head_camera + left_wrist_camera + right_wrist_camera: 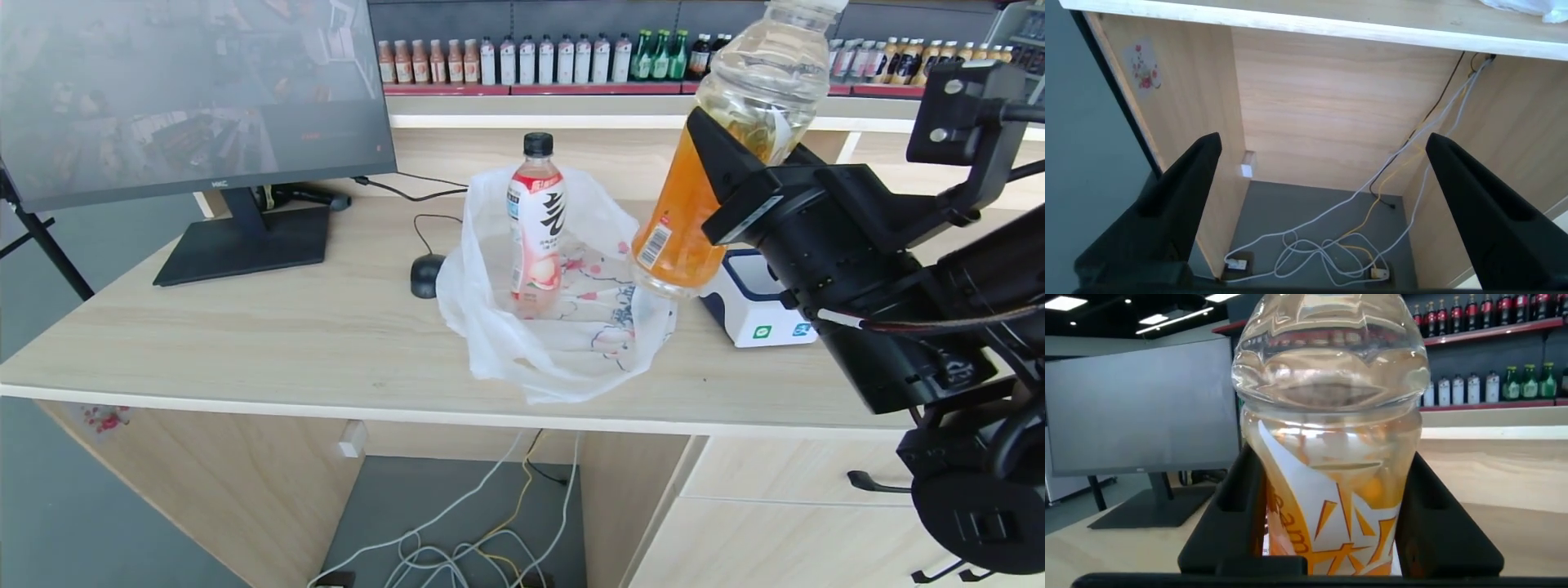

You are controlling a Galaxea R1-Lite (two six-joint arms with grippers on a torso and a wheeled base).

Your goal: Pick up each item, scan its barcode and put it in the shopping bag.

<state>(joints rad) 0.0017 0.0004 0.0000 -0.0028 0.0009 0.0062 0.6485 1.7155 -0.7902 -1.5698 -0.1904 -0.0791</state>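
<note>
My right gripper (739, 155) is shut on an orange-labelled drink bottle (718, 147), held tilted in the air over the right side of the white shopping bag (555, 302); its barcode faces down-left. In the right wrist view the bottle (1331, 457) sits between the fingers (1229, 506). A pink peach drink bottle (535, 229) with a black cap stands upright inside the bag. The white and blue barcode scanner (759, 306) rests on the counter just right of the bag. My left gripper (1323, 212) hangs open in front of the counter edge, with nothing in it.
A monitor (180, 90) on a black stand fills the counter's left rear, with a black mouse (426, 275) left of the bag. Shelves of bottles (571, 57) line the back wall. Cables (1323, 245) lie on the floor under the counter (245, 327).
</note>
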